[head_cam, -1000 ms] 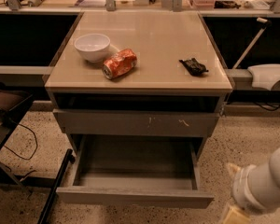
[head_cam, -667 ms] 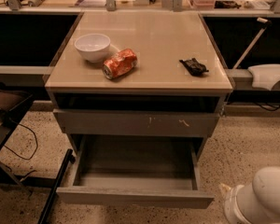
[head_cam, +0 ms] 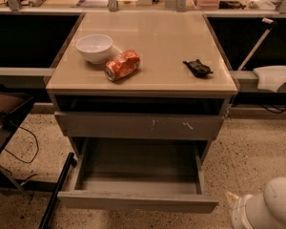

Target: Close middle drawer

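The middle drawer (head_cam: 137,202) is pulled far out of the grey cabinet. Its plain flat front faces me low in the view, and its shallow inside shows nothing in it. Above it is the grey drawer front with pale scratch marks (head_cam: 139,126), which is nearly flush with the cabinet. My gripper (head_cam: 257,209) shows only as a white rounded body with a pale tip in the bottom right corner. It is to the right of the open drawer's front corner and apart from it.
On the cabinet top (head_cam: 162,42) are a white bowl (head_cam: 94,47), a crushed orange can (head_cam: 122,65) and a small black object (head_cam: 197,67). A dark stand and cables (head_cam: 19,151) are on the floor at left. A white object (head_cam: 274,76) juts in at right.
The white arm has sunk toward the bottom right corner and shows less of itself. The drawer and the things on the cabinet top have not moved.
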Controlling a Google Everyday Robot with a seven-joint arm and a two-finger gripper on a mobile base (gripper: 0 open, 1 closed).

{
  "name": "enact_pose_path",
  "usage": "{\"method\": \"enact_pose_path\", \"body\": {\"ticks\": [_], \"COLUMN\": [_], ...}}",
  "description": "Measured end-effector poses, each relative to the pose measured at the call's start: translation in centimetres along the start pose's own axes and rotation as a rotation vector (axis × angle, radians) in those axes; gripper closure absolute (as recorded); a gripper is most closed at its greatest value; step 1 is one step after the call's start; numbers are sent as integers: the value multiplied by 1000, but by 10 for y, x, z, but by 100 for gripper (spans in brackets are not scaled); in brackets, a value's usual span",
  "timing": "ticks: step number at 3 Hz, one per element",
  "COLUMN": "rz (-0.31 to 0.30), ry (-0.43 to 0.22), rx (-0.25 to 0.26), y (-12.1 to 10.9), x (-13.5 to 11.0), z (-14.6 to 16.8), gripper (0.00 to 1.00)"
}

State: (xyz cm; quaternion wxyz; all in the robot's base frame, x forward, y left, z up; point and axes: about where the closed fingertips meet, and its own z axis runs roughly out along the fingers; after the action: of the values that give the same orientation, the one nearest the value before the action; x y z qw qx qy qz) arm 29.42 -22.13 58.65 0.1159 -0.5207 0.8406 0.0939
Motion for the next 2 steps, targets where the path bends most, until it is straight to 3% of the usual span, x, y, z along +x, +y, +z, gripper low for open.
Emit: {"method": "enact_pose_path", "body": {"ticks": [1,2], "rz": [44,75], "ry": [-114,-229], "rx": [-45,-153], "y": [24,47], "x": [9,11], "z": [36,92], "gripper": [0,0]}}
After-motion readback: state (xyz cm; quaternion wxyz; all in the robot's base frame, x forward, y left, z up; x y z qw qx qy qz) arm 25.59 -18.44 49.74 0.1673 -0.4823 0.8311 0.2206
